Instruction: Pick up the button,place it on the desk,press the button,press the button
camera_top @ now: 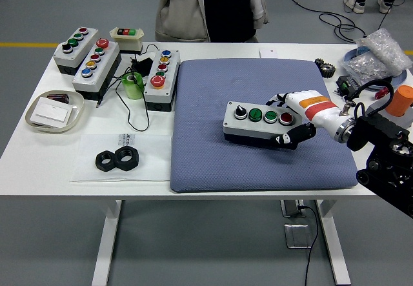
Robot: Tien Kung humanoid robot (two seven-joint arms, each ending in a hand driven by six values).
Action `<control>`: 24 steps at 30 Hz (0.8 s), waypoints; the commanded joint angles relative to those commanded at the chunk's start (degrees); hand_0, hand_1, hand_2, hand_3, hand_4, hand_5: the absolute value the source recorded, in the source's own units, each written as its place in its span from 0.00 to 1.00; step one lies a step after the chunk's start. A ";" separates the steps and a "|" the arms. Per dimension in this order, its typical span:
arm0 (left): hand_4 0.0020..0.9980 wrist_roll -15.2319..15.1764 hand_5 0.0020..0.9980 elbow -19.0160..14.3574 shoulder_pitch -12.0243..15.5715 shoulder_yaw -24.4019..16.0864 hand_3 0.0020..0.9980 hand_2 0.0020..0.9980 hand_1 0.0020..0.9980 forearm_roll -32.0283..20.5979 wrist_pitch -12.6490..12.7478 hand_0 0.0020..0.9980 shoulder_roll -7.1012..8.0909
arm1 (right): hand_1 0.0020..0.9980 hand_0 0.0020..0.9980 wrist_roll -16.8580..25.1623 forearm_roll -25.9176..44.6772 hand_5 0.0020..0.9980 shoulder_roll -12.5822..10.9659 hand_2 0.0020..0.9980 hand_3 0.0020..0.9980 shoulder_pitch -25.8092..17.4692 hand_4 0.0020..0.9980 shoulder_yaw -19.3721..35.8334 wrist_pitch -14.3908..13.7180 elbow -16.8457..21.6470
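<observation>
I've got the right hand [292,119] clamped on the right end of the button box [262,122] — thumb on the near side, fingers over the far edge, as far as I can see. The box is near the middle of the blue mat [258,124], long side roughly level, with a black knob, two green buttons and a red one facing up. I can't tell for certain whether its base is resting flat on the mat, just grazing it or still held above it. So my read: pick-up done, how far along the placing is unclear, and the grip is not let go. Both presses are left to do, and nothing is on a button now. The left hand isn't in view. Other button boxes [88,57] sit untouched at the far left of the white table [39,157], with two black nuts [118,160] near the front left edge and a small dish [55,111] beside them. A person [213,5] stands at the far side — hands out of frame, not touching anything.
</observation>
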 joint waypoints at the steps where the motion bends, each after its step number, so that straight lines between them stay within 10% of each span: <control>1: 0.70 -0.03 1.00 0.00 0.02 0.04 0.79 0.74 0.64 -0.07 0.01 0.68 0.01 | 0.37 0.48 0.30 -0.60 0.09 -0.05 0.43 0.60 0.17 0.79 -0.16 0.11 -0.16; 15: 0.70 -0.13 1.00 0.00 -0.03 0.18 0.79 0.74 0.64 -0.28 0.08 0.68 0.00 | 0.43 0.52 1.14 -6.62 0.16 0.68 0.50 0.73 1.11 0.91 -1.07 6.24 -2.70; 16: 0.70 -0.13 1.00 -0.01 -0.03 0.19 0.79 0.74 0.64 -0.28 0.08 0.68 0.00 | 0.56 0.58 0.92 -6.59 0.21 0.70 0.74 1.00 1.02 1.00 -0.83 6.51 -2.75; 24: 0.70 -0.02 1.00 0.08 -0.19 -0.16 0.79 0.74 0.64 0.00 0.10 0.68 0.00 | 0.59 0.60 -0.13 -4.16 0.24 0.27 0.86 1.00 0.65 1.00 2.10 8.79 -1.72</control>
